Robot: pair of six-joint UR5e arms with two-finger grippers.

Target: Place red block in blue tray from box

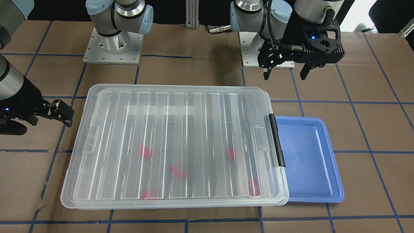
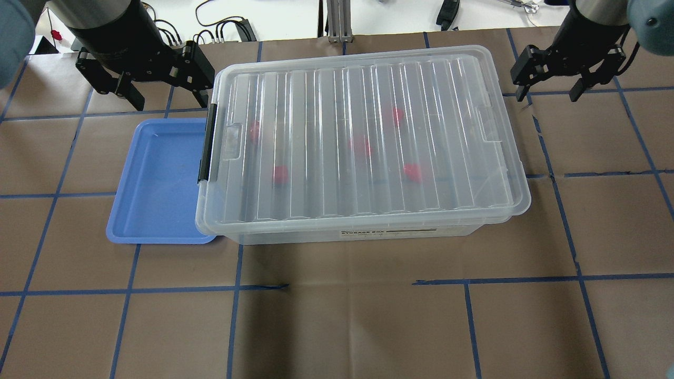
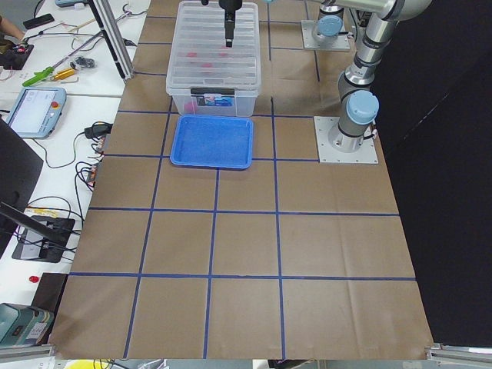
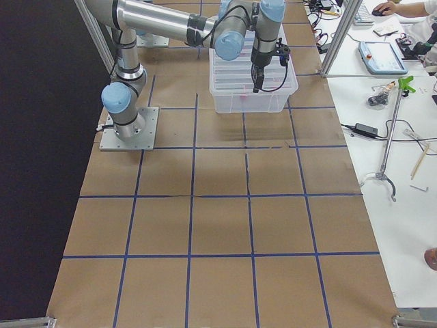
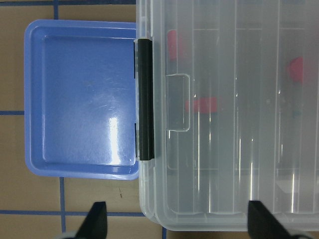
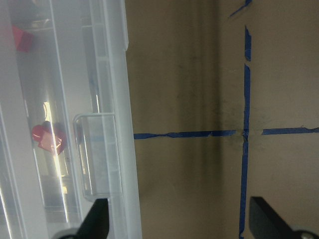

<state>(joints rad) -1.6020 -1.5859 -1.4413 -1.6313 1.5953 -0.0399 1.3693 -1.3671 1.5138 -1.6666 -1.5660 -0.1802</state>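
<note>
The box (image 2: 326, 158) is a clear bin with its ribbed lid shut and a black latch strip (image 2: 206, 142) on the end that faces the blue tray (image 2: 158, 179). Several red blocks lie inside, blurred through the lid, one of them (image 2: 280, 173) near the latch end. The tray is empty and touches the box's latch end. My left gripper (image 2: 167, 97) is open and empty, hovering beyond the tray's far edge by the box's corner. My right gripper (image 2: 548, 93) is open and empty, beside the box's opposite end.
The brown table (image 2: 337, 316) carries a grid of blue tape. In the left wrist view the tray (image 5: 79, 99) and latch (image 5: 144, 99) lie ahead of the open fingers. The right wrist view shows the box's rim (image 6: 112, 99) and bare table beside it.
</note>
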